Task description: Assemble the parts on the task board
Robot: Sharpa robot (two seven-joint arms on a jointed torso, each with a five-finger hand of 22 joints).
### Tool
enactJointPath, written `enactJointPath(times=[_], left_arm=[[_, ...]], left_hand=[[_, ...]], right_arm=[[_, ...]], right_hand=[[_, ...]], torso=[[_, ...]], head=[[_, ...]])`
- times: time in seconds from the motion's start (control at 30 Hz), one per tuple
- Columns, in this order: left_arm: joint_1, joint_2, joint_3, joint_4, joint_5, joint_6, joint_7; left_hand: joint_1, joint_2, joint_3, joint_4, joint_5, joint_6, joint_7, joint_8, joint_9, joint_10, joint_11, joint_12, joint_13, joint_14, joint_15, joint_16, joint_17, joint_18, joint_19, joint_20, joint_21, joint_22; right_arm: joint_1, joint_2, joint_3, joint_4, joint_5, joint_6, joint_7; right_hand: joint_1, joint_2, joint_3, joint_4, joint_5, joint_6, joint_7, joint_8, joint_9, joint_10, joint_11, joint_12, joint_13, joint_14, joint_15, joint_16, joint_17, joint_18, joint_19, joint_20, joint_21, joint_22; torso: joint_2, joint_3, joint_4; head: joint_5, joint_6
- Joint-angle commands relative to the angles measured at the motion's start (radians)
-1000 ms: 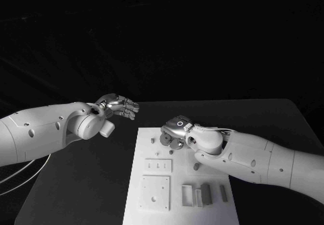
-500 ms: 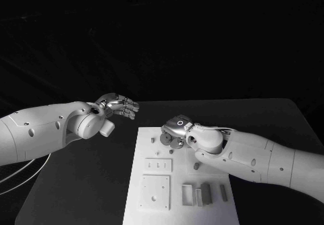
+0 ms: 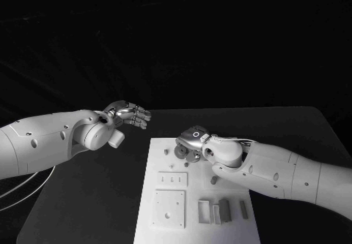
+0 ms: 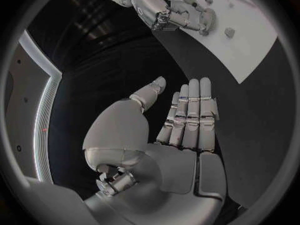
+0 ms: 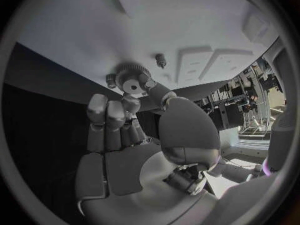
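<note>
Your right hand (image 3: 192,145) pinches a small toothed gear (image 5: 132,77) at its fingers, low over the far end of the task board (image 3: 165,165), likely to seat it beside a peg (image 5: 160,60). Your left hand (image 3: 126,116) hovers over the table (image 3: 95,193) left of the board, fingers straight and empty, clear of the work.

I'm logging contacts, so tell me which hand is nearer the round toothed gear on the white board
Right. The right hand has its fingertips on the gear over the task board. The left hand hovers open off the board, away from the gear.
</note>
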Motion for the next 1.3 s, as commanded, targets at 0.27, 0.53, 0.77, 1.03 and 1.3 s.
enactJointPath(times=[0.27, 0.53, 0.77, 1.03, 1.3], left_arm=[[0.001, 0.0, 0.001, 0.003, -0.002, -0.003, 0.005], [0.001, 0.001, 0.001, 0.003, -0.002, -0.003, 0.005], [0.001, 0.0, 0.001, 0.002, -0.002, -0.004, 0.005], [0.001, -0.001, 0.001, 0.002, -0.002, -0.005, 0.005], [0.001, -0.001, 0.001, 0.001, -0.002, -0.005, 0.005]], left_hand=[[-0.008, -0.002, 0.002, 0.003, 0.003, 0.007, 0.007, -0.004, 0.0, 0.006, -0.002, -0.004, 0.001, 0.007, 0.002, -0.006, 0.002, 0.018, 0.002, -0.008, -0.004, 0.001], [-0.008, -0.002, 0.002, 0.003, 0.003, 0.007, 0.007, -0.005, 0.0, 0.006, -0.002, -0.004, 0.001, 0.007, 0.002, -0.006, 0.002, 0.018, 0.002, -0.008, -0.004, 0.001], [-0.008, -0.002, 0.002, 0.003, 0.003, 0.007, 0.007, -0.005, 0.0, 0.006, -0.002, -0.005, 0.001, 0.007, 0.002, -0.007, 0.003, 0.018, 0.002, -0.008, -0.004, 0.002], [-0.008, -0.003, 0.002, 0.003, 0.003, 0.006, 0.008, -0.005, 0.0, 0.005, -0.001, -0.006, 0.001, 0.007, 0.002, -0.007, 0.003, 0.018, 0.002, -0.008, -0.004, 0.002], [-0.008, -0.003, 0.002, 0.003, 0.003, 0.006, 0.008, -0.006, 0.0, 0.006, -0.001, -0.006, 0.001, 0.008, 0.002, -0.008, 0.004, 0.018, 0.002, -0.008, -0.004, 0.002]], right_arm=[[-0.008, -0.005, -0.007, -0.005, -0.008, 0.07, -0.003], [-0.008, 0.0, -0.007, -0.011, 0.006, 0.032, -0.007], [-0.008, -0.001, -0.007, -0.011, 0.014, 0.026, -0.011], [-0.008, -0.01, -0.007, -0.002, 0.021, 0.019, -0.011], [-0.008, -0.024, -0.006, 0.019, 0.028, -0.023, -0.01]], right_hand=[[0.017, 0.004, 0.008, 0.0, 0.001, 0.077, 0.021, 0.003, 0.026, -0.005, 0.005, 0.004, -0.002, 0.007, 0.002, -0.005, 0.001, 0.069, -0.002, -0.003, -0.006, 0.014], [0.003, -0.026, -0.001, 0.011, 0.001, 0.029, 0.037, -0.029, 0.012, -0.012, 0.02, 0.006, -0.007, 0.005, 0.011, -0.01, 0.001, 0.069, -0.002, 0.001, -0.01, 0.012], [-0.005, -0.081, 0.009, 0.045, 0.001, -0.091, 0.044, -0.09, -0.016, -0.024, 0.026, 0.006, -0.016, 0.003, 0.018, -0.018, 0.0, 0.069, 0.003, 0.006, -0.019, 0.007], [0.0, -0.092, 0.013, 0.056, 0.001, -0.107, 0.049, -0.094, -0.017, -0.028, 0.031, 0.008, -0.018, 0.003, 0.022, -0.018, 0.001, 0.069, 0.004, 0.006, -0.02, 0.007], [0.005, -0.088, 0.015, 0.061, 0.001, -0.1, 0.051, -0.087, -0.013, -0.028, 0.033, 0.011, -0.019, 0.005, 0.024, -0.018, 0.002, 0.069, 0.006, 0.006, -0.02, 0.008]], torso=[[0.0, -0.0004, -0.0003], [0.0, -0.0002, -0.0002], [0.0, -0.0004, 0.0003], [0.0, -0.0004, 0.0], [0.0, 0.0001, 0.0002]], head=[[0.002, 0.0], [0.001, 0.0], [0.001, 0.0], [0.001, -0.002], [0.001, -0.002]])
